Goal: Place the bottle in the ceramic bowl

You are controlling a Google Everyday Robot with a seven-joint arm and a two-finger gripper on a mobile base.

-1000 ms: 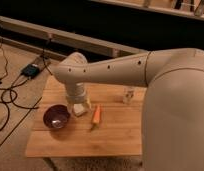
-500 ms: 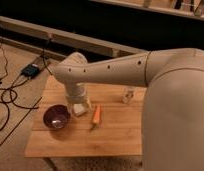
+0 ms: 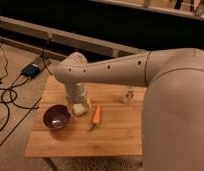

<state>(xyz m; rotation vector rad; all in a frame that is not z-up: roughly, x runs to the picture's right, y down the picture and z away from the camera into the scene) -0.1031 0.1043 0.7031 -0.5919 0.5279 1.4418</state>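
The dark purple ceramic bowl (image 3: pixel 56 116) sits on the left part of the wooden table (image 3: pixel 115 137). The small clear bottle (image 3: pixel 128 95) stands upright toward the back, right of the middle, just left of my arm's large white body. My gripper (image 3: pixel 79 107) points down at the table just right of the bowl, well to the left of the bottle. Its pale tip is well above the tabletop, and I cannot tell whether a pale object stands beneath it.
An orange carrot-like object (image 3: pixel 96 115) lies between the gripper and the bottle. My bulky white arm (image 3: pixel 175 105) covers the table's right side. Black cables and a power box (image 3: pixel 31 70) lie on the floor at the left. A dark wall base runs behind.
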